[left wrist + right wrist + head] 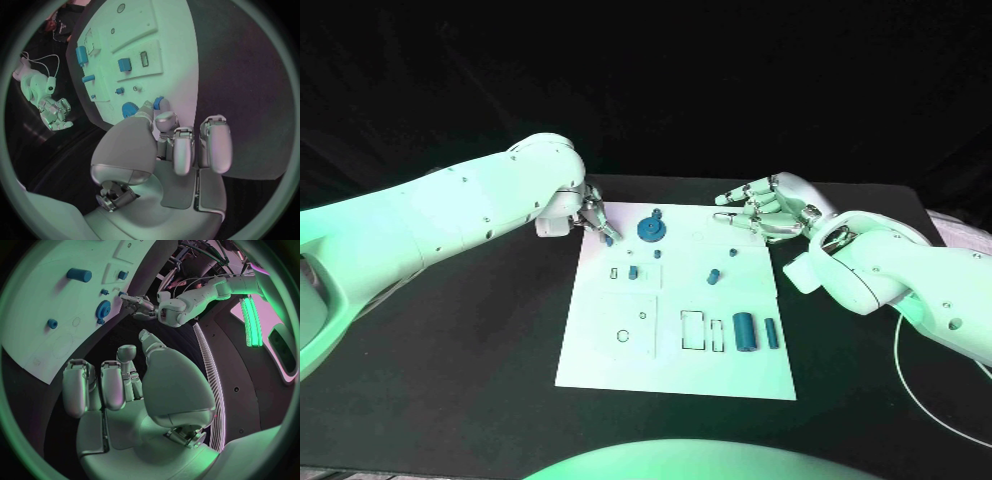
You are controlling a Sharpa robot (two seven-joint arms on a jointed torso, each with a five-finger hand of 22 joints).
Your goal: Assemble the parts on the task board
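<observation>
The white task board (678, 345) lies in the middle of the black table. My left hand (586, 214) hovers over the board's far left corner and is closing on a small blue part (607, 238) between thumb and finger; the left wrist view shows that part (159, 103) at my fingertips. Just beside it a blue gear (651, 230) sits on the board. My right hand (764, 208) hangs by the far right corner with its fingers curled in on nothing. Two blue cylinders (744, 330) lie near the right edge. Small blue pegs (713, 277) stand mid-board.
A thin white cable (913, 370) loops over the table to the right of the board. Bare black table (459, 350) stretches on both sides of the board. Empty slots (692, 328) are outlined in the board's near half.
</observation>
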